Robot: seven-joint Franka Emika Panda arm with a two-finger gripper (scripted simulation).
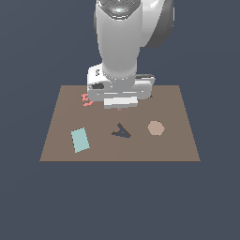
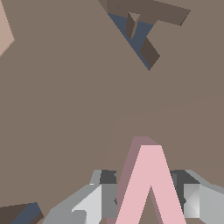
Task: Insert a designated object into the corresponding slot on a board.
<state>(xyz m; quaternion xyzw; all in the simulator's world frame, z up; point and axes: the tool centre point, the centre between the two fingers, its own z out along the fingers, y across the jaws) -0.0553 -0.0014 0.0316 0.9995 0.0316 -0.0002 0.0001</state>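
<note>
gripper [image 2: 146, 203]: fingers clamped on pink V piece [image 2: 149, 183], low over the board [image 1: 56, 140] | slot [image 1: 122, 131]: mid-board, apart from the V | teal rectangle [image 1: 80, 139]: toward exterior view's left

Exterior: high, far, whole board [image 1: 61, 140]. Wrist: close, down.

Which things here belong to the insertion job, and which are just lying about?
Job: pink V piece, gripper around it, dark slot, brown board.
Lying about: teal rectangle, pink curl, tan hexagon.
</note>
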